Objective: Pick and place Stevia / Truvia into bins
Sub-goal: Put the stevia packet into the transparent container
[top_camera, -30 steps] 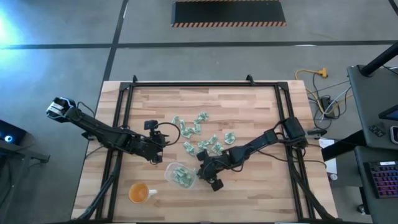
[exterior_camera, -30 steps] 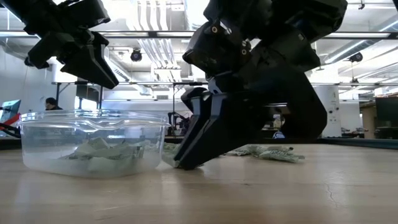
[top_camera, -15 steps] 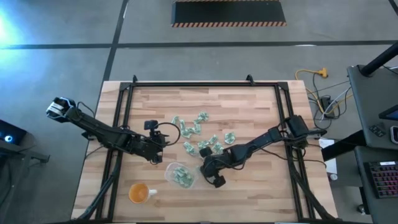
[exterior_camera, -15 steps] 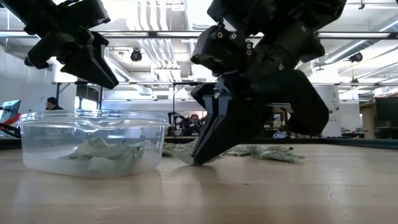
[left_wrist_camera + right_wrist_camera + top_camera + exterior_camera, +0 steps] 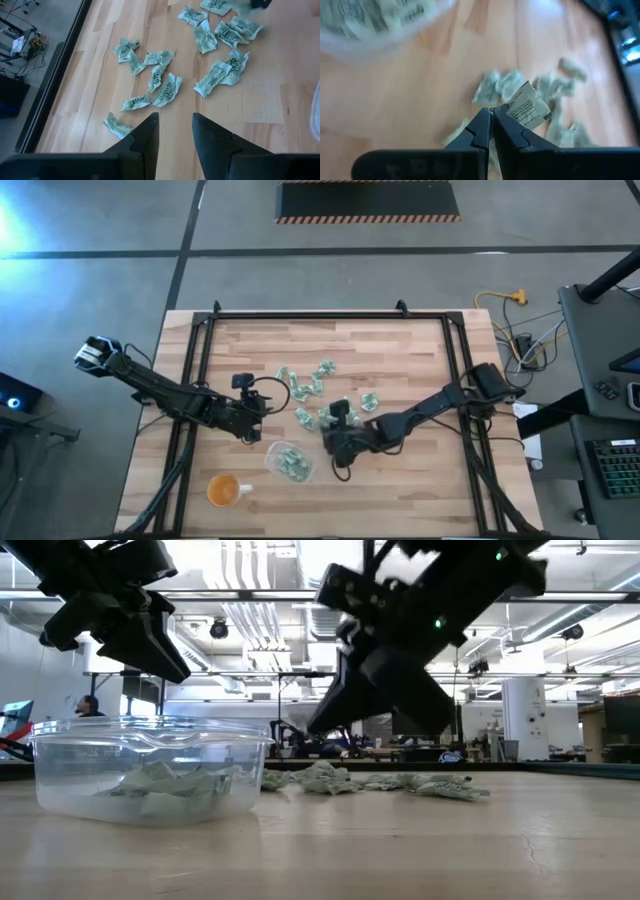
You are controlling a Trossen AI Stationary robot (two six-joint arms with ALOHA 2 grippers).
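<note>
The right gripper (image 5: 491,121) is clamped on one Stevia packet (image 5: 525,107), lifted above the table (image 5: 420,480) (its fingers pressed together on the paper's edge). The clear bin (image 5: 288,460) sits just beside it, loose packets (image 5: 318,385) beyond. The left gripper (image 5: 174,131) hovers with fingers apart, packets ahead.
</note>
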